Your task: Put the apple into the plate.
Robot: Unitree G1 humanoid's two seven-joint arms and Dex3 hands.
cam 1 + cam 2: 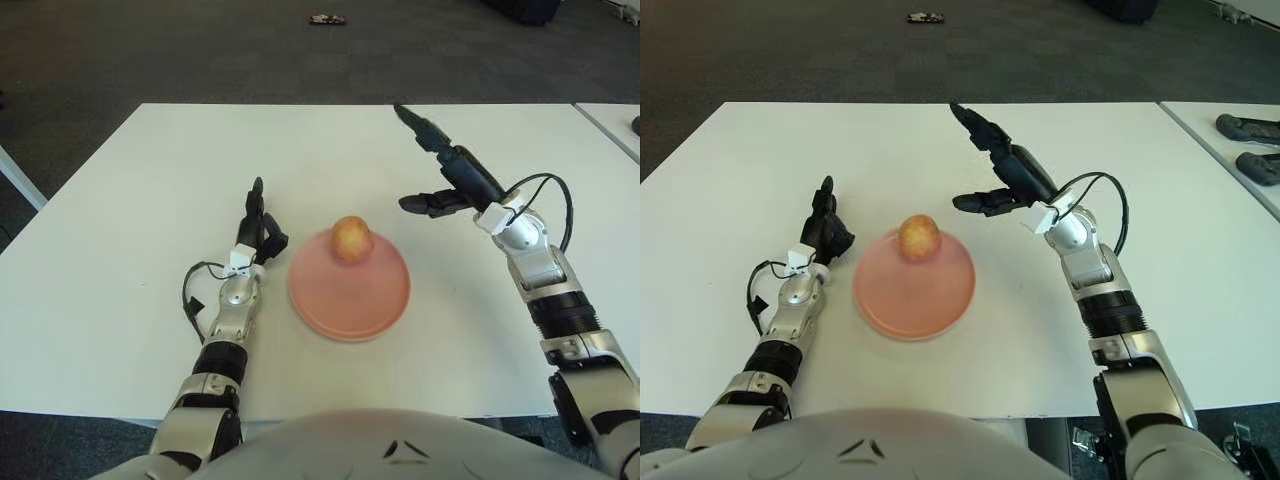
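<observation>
One apple (pixel 352 238) is sitting on the far part of the pink plate (pixel 340 305), on the white table (pixel 150 170) in front of me. I am holding my right hand (pixel 440 165) raised to the right of the plate and beyond it, well apart from the fruit, fingers spread wide and gripping nothing. I am keeping my left hand (pixel 258 228) just beside the plate's left rim, fingers straight and pointing away from me, holding nothing. Dark carpet (pixel 200 50) is showing beyond the table's far edge.
</observation>
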